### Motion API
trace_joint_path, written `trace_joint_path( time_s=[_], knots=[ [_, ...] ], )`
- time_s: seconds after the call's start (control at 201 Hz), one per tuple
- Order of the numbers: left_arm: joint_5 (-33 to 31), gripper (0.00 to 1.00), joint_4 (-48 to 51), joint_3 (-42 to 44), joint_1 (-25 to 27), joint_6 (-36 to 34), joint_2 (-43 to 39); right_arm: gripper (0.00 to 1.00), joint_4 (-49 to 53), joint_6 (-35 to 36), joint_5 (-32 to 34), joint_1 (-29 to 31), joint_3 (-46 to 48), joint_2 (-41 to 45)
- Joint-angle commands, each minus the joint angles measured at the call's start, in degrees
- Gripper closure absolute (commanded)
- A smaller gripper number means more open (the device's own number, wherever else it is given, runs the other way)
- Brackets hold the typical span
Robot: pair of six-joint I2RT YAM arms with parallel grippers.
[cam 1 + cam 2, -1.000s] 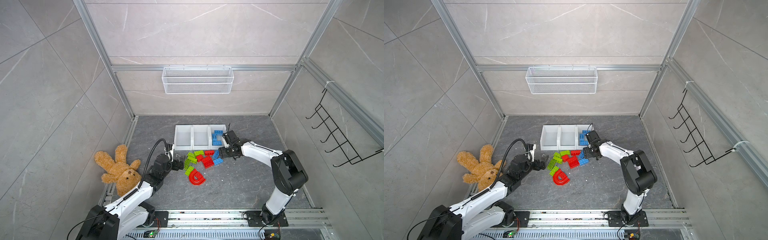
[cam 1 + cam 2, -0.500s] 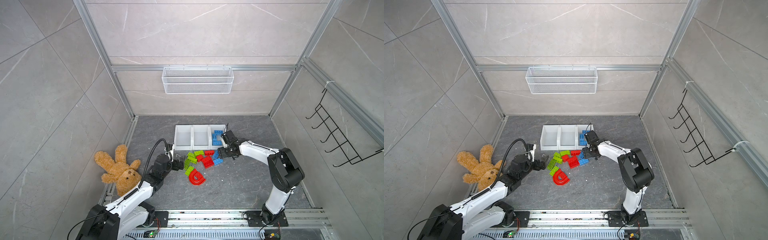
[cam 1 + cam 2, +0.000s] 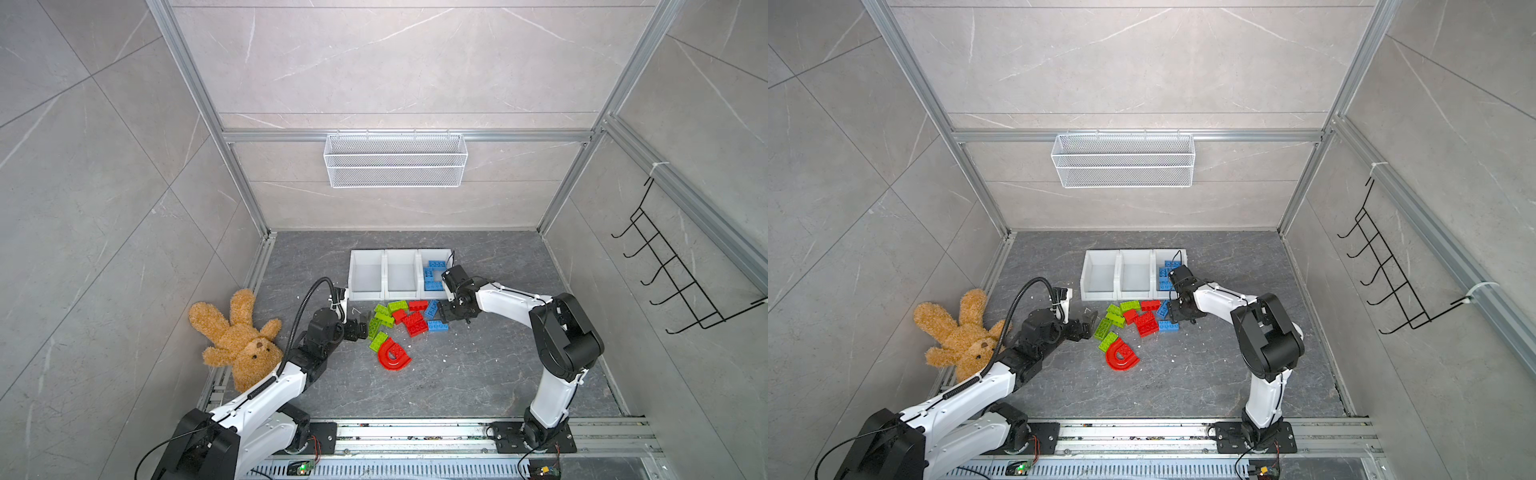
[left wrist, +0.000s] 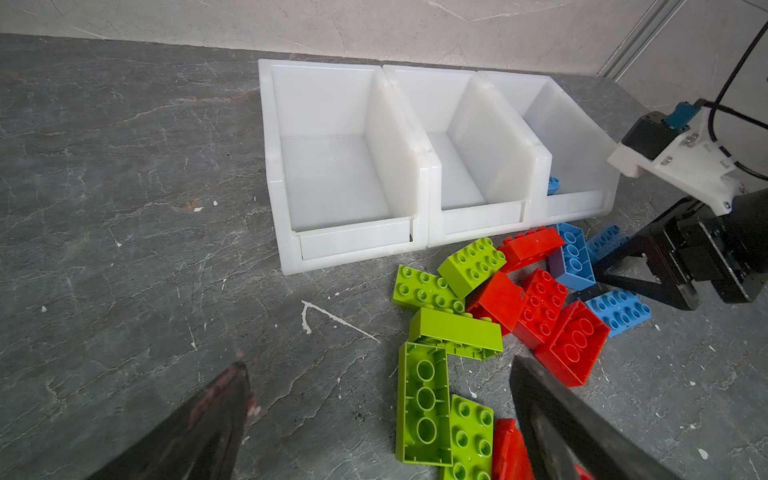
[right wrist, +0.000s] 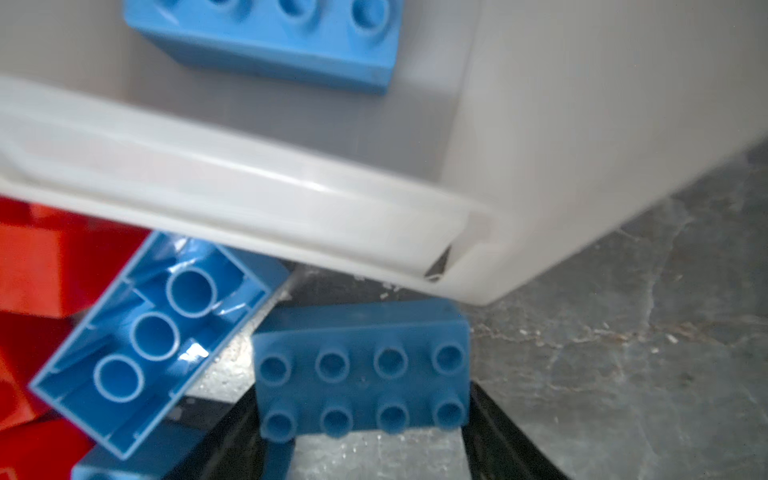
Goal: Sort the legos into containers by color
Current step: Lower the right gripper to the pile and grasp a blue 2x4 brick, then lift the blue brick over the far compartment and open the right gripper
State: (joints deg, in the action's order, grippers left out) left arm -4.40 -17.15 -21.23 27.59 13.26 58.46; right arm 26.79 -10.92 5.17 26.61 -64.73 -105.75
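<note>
Three white bins [image 3: 365, 296] stand in a row at the back; the right one holds several blue bricks [image 3: 434, 266], the others look empty. In front lies a pile of green bricks [image 3: 384, 320], red bricks [image 3: 415, 322], a red arch [image 3: 394, 354] and blue bricks [image 3: 437, 326]. My right gripper [image 5: 363, 432] is low by the right bin's front corner, its fingers against both short ends of a stud-up blue brick [image 5: 361, 368]. An upside-down blue brick [image 5: 149, 345] lies beside it. My left gripper [image 4: 382, 411] is open over the floor, an upside-down green brick [image 4: 424, 403] lying beyond its fingers.
A brown teddy bear [image 3: 239, 336] lies at the left edge beside my left arm. A wire basket [image 3: 395, 160] hangs on the back wall and a black hook rack [image 3: 665, 270] on the right wall. The bins' front lips sit close to the pile.
My right gripper has shifted slightly left toward the pile and its jaws have narrowed onto the blue brick. The left arm has not moved.
</note>
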Motion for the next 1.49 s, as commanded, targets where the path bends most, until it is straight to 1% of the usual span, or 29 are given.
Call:
trace_joint_path(
  time_s=[0.0, 0.309, 0.408, 0.533, 0.787, 0.946, 1.21, 1.309, 1.489],
  knots=[
    [-0.21, 0.0, -2.32, -0.56, -0.13, -1.04, -0.16, 0.27, -0.29, -0.91, 0.55, 0.13, 0.17, 0.86],
    [-0.51, 0.01, -1.93, -0.34, -0.16, -1.09, -0.92, 0.28, -0.58, -0.67, 0.08, -0.24, -3.16, -2.24],
    [-0.52, 0.0, -1.93, -0.54, -0.12, -1.12, -0.72, 0.31, -0.85, -0.68, 0.24, -0.28, -3.37, -2.42],
    [-0.37, 0.0, -1.67, -0.55, -0.13, -1.04, -1.01, 0.37, -0.15, -0.77, 0.9, -0.31, -2.92, -1.87],
    [0.08, 0.0, -2.1, -0.37, -0.16, -0.73, -1.03, 0.43, -1.94, -1.88, 1.69, -0.32, 1.73, 4.85],
    [0.09, 0.01, -2.19, -0.3, -0.13, -0.78, -1.04, 0.47, -4.61, -3.82, 2.13, -0.33, 6.68, 10.23],
    [-0.17, 0.0, -2.55, -0.26, -0.13, -0.78, -0.48, 0.48, -5.55, -6.63, 1.16, -0.17, 12.85, 19.99],
    [-0.08, 0.0, -2.54, -0.41, -0.18, -0.79, -0.19, 0.49, -3.29, -5.67, 1.1, -0.2, 11.47, 22.05],
    [-0.04, 0.0, -2.48, -0.53, -0.13, -0.91, 0.25, 0.49, -0.86, -3.37, 0.46, -0.15, 3.45, 21.25]
  ],
)
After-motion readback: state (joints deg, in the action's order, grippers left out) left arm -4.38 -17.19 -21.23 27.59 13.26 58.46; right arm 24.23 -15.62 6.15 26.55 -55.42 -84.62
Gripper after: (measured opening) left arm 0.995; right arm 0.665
